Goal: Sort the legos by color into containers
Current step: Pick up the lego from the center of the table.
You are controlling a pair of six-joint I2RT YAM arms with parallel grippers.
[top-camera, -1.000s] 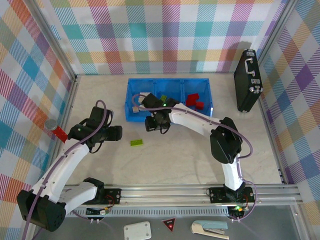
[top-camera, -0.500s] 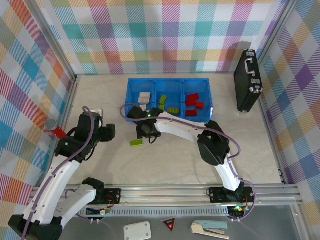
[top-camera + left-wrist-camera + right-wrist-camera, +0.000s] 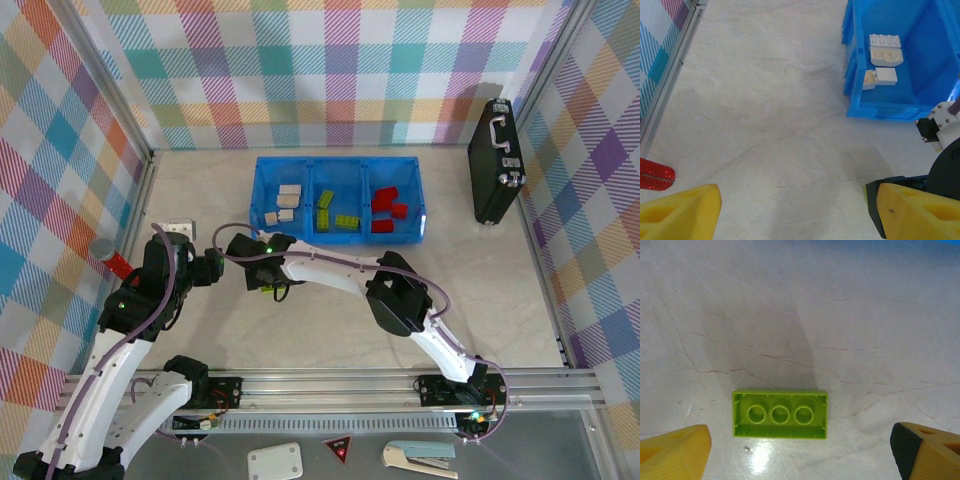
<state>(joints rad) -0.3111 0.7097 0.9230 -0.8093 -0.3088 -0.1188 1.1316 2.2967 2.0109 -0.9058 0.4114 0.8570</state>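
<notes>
Tray [image 3: 340, 160]: bright blue
Loose brick [image 3: 780, 414]: lime green
Desk [image 3: 500, 290]: pale veined marble
Walls [image 3: 330, 70]: pastel plaid
Briefcase [image 3: 495, 160]: black

Loose brick [image 3: 780, 414]: on the table [image 3: 865, 300], under the right gripper [image 3: 800, 456], between its fingers, touching neither.
Left gripper [image 3: 797, 215]: just left of the right gripper, apart from it.
Tray [image 3: 337, 160]: on the table beyond both grippers, ahead and right of the left gripper.
Sorted bricks [image 3: 347, 220]: inside the tray, some in each of its three compartments.
Cylinder [image 3: 112, 258]: left of the left gripper, at the table's left edge.
Briefcase [image 3: 497, 160]: far right of the right gripper, past the tray's right end, well apart.
</notes>
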